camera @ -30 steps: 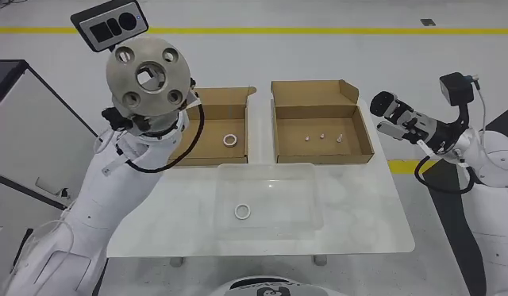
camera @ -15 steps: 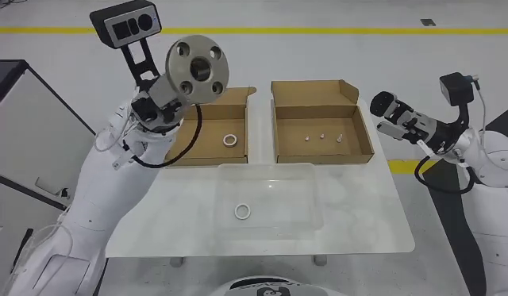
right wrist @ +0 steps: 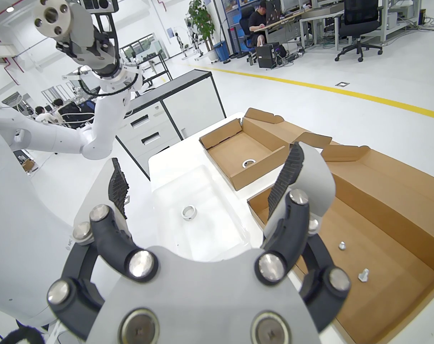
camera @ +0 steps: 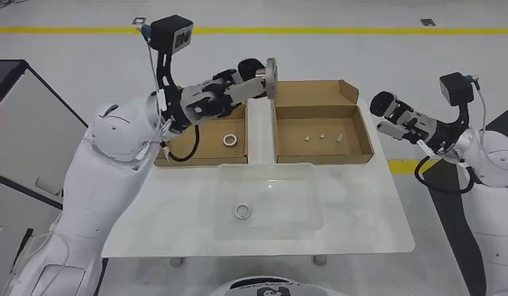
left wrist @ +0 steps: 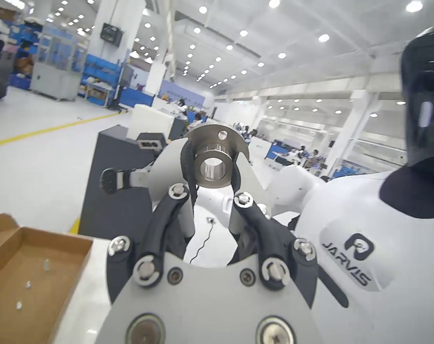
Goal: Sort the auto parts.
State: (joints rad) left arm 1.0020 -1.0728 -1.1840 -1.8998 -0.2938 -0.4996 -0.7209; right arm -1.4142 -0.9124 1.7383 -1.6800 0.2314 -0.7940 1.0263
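Top view: left gripper [camera: 252, 80] clamped on metal flange [camera: 271, 78], raised over the gap between left cardboard box [camera: 213, 147] and right cardboard box [camera: 317, 149]. Right gripper [right wrist: 206, 159] spread wide, holding nothing, beside tabletop [camera: 373, 209]. Ring [camera: 242, 211] in clear tray [camera: 309, 217].

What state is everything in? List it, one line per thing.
Flange: held in the air by the left gripper.
Left gripper: jaws shut on flange.
Right gripper: jaws open, empty.
Left box: open, ring inside.
Right box: open, three bolts inside.
Clear tray: upright, second ring inside.
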